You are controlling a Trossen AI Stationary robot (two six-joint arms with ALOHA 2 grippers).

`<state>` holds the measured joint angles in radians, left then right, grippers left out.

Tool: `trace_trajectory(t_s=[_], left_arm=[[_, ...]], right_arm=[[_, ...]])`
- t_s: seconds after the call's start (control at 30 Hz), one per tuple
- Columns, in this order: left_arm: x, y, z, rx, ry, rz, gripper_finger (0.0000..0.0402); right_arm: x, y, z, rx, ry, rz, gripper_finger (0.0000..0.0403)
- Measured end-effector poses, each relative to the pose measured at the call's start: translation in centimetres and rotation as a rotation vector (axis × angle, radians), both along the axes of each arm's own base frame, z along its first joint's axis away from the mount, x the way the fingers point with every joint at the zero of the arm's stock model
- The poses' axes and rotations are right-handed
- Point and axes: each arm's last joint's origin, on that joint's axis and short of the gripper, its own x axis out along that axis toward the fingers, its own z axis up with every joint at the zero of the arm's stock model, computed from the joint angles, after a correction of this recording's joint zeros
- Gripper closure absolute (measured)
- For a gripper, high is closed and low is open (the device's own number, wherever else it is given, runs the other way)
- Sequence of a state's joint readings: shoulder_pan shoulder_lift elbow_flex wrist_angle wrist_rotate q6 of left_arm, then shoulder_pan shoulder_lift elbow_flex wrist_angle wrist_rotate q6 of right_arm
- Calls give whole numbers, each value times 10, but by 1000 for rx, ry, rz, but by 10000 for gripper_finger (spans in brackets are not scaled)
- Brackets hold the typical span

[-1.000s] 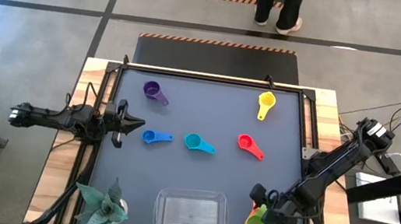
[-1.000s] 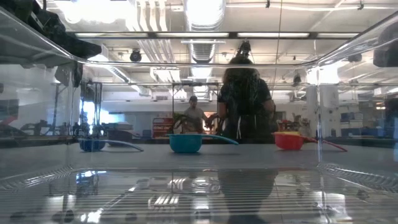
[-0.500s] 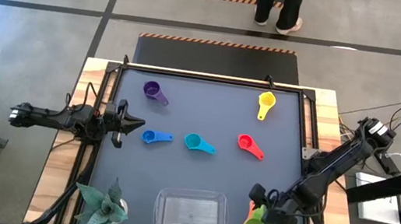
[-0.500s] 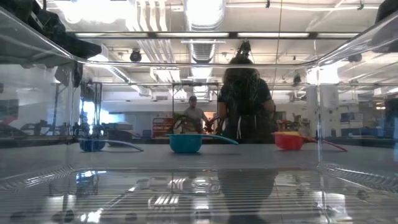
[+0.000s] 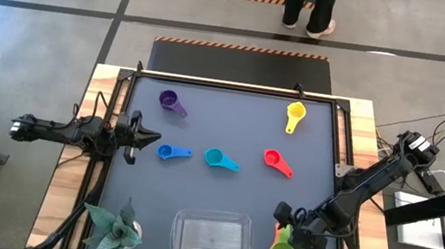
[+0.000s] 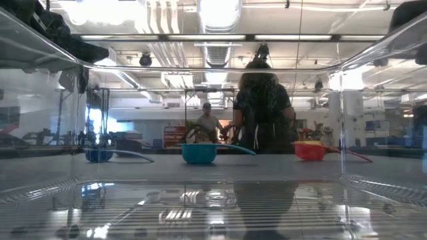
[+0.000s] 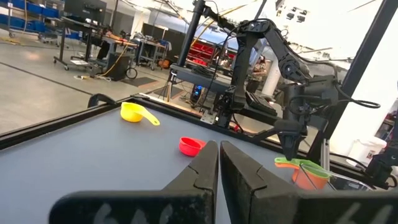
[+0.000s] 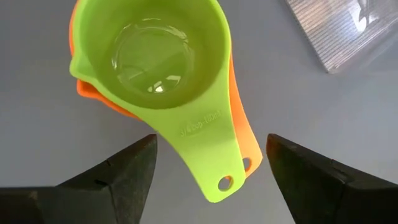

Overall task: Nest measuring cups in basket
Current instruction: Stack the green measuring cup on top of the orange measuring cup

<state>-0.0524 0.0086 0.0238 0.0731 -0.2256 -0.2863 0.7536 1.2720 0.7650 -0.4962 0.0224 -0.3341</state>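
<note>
The right gripper (image 8: 208, 171) is held open above the nested green cup (image 8: 152, 56) and orange cup (image 8: 239, 134); their handles run lengthwise between its fingers.

Green cup (image 8: 155, 62) nested in orange cup (image 8: 239, 134) beside the clear basket (image 5: 211, 236).

measuring cups (image 5: 216, 158): 7 | basket (image 5: 211, 236): 1 | toy plant (image 5: 113, 230): 1 | arms: 2
</note>
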Motion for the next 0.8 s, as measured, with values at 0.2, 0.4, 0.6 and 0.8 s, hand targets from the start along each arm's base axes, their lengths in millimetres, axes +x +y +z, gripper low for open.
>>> trace_trajectory(t_s=[0.2,0.4,0.6,0.8], left_arm=[[0,0,0,0,0,0,402],[0,0,0,0,0,0,402],[0,0,0,0,0,0,402],[0,0,0,0,0,0,402]], right_arm=[[1,0,0,-15,-18,39,77],[8,-7,-1,-5,-9,45,69],[18,-7,-12,12,68,79,72],[31,4,-17,-3,96,102,76]])
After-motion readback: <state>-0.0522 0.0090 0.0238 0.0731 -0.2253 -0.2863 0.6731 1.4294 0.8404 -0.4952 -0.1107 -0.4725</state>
